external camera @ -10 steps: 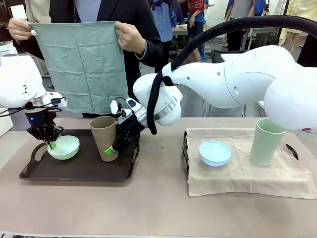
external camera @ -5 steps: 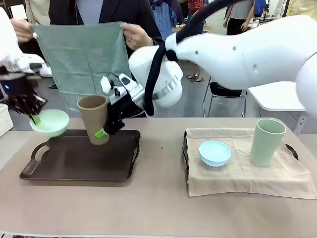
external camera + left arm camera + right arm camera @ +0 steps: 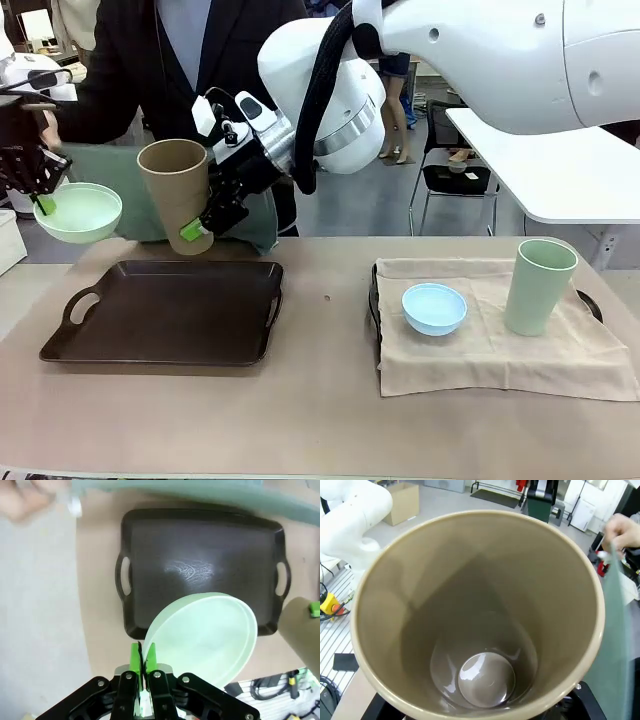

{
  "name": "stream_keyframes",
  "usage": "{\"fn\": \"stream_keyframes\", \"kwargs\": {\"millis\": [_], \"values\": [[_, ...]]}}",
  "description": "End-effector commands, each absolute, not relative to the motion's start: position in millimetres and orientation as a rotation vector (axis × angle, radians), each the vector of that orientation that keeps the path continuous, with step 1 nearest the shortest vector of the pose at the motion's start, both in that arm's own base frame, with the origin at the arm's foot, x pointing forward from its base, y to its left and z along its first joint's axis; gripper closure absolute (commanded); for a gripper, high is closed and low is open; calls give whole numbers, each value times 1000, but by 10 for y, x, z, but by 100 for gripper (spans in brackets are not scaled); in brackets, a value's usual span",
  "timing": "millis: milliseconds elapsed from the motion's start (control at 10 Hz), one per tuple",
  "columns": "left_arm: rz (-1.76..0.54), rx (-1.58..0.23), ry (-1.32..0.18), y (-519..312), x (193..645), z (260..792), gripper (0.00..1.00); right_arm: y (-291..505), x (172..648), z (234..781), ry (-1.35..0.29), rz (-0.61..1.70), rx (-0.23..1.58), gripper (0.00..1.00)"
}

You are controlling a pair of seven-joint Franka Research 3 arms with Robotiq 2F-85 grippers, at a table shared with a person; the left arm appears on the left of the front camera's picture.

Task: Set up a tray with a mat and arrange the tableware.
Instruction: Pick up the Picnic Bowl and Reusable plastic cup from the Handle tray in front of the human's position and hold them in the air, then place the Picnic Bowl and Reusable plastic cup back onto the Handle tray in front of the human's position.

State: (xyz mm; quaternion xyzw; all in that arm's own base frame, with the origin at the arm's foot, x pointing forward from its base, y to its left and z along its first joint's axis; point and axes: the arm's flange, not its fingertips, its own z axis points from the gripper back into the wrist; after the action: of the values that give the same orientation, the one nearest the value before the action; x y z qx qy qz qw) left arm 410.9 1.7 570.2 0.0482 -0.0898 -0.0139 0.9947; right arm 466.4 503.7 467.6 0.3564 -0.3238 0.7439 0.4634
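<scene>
Now I'm holding both pieces lifted clear of the dark tray (image 3: 170, 315): left gripper (image 3: 42, 203) pinching the mint bowl (image 3: 78, 212) at far left, right gripper (image 3: 195, 228) clamping the tan cup (image 3: 176, 192), while the person is lowering the green mat (image 3: 200, 492).

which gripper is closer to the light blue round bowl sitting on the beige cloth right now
The right gripper. It holds the tan-brown tall cup above the dark tray's far edge, left of the light blue round bowl. The left gripper holds the pale mint green bowl farther left, past the tray.

Matte plastic tan cup (image 3: 177, 193); glossy dark tray (image 3: 170, 310); creased beige cloth mat (image 3: 500, 335).
</scene>
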Motion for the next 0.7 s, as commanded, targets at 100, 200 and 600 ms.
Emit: {"fn": "stream_keyframes", "kwargs": {"millis": [100, 200, 600], "values": [[-46, 92, -185, 21, 4088, 5679, 100, 5087, 4690, 4606, -789, 1839, 888, 100], [-46, 92, -185, 21, 4088, 5679, 100, 5087, 4690, 4606, -789, 1839, 888, 100], [-46, 92, -185, 21, 4088, 5679, 100, 5087, 4690, 4606, -789, 1839, 888, 100]]}}
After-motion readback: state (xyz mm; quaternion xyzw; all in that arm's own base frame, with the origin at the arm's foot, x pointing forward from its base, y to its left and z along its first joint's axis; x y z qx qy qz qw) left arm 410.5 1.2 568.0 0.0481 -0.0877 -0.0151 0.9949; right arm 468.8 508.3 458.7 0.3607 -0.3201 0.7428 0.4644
